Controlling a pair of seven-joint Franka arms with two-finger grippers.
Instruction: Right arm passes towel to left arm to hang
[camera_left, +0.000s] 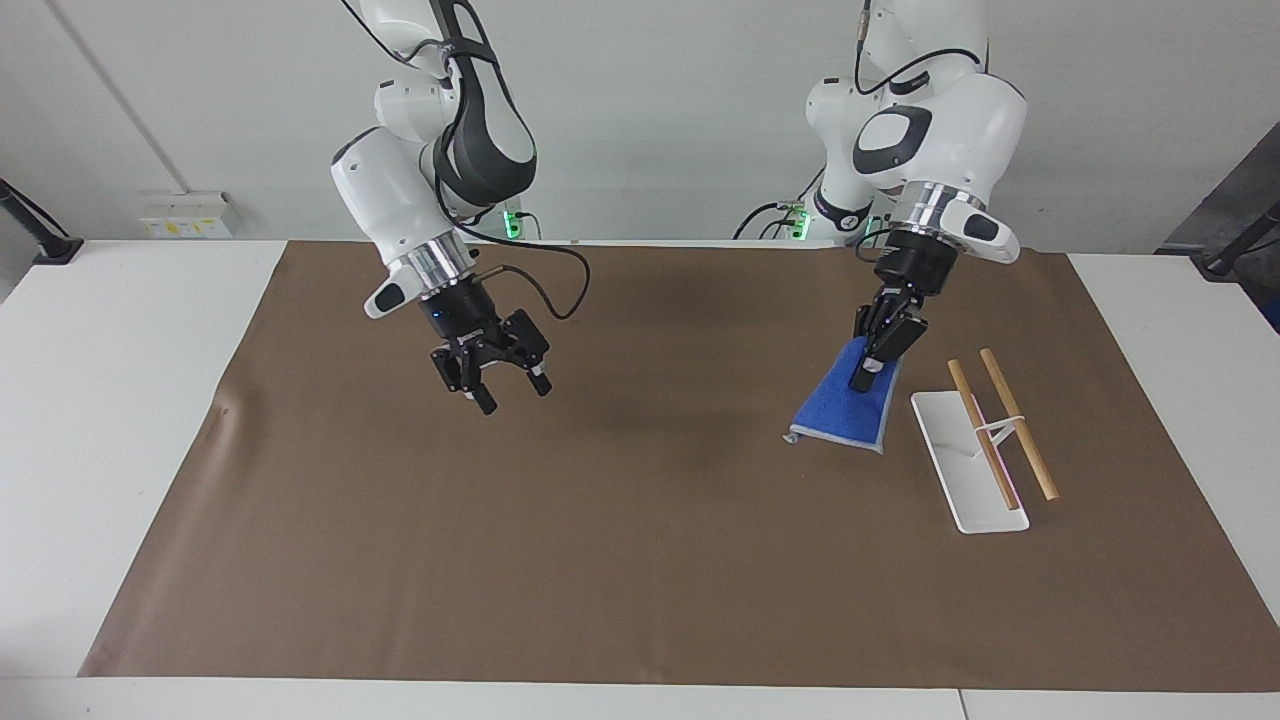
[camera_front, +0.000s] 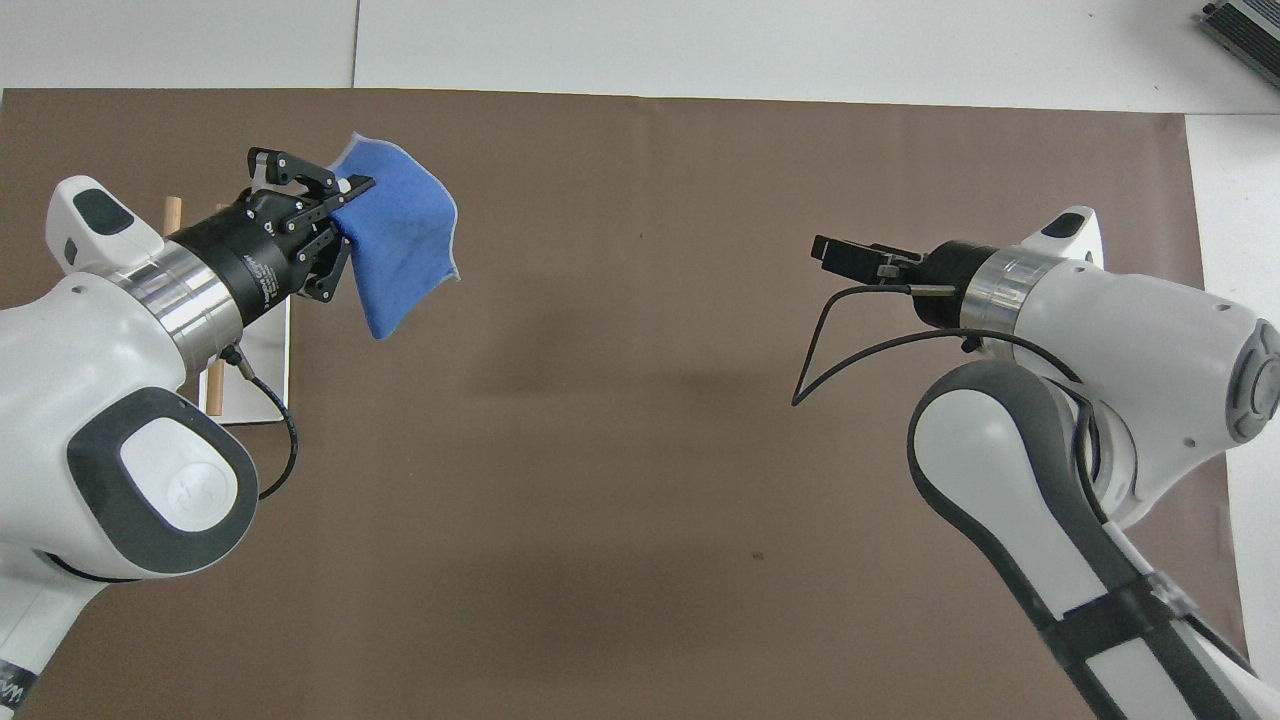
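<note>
A: Where is the towel (camera_left: 842, 410)?
B: Pinched at its upper edge by the left end effector (camera_left: 862, 379), whose fingertips meet on the cloth; the blue towel hangs in the air over the brown mat (camera_left: 640, 540), just beside the rack (camera_left: 968, 475) at the left arm's end of the bench (camera_left: 120, 400); I cannot tell whether its lower hem touches the mat.
A: And the rack itself?
B: A white base plate carrying two wooden rods (camera_left: 1018, 423); from overhead the left arm (camera_front: 120, 400) covers most of it, so only a rod tip and a strip of plate show.
A: The other arm?
B: The right end effector (camera_left: 508, 388) hovers over the mat toward the right arm's end, fingers spread and holding nothing; from overhead it shows edge-on, so the gap is hard to see there; the right arm (camera_front: 1080, 400) is cut off at the picture's bottom.
</note>
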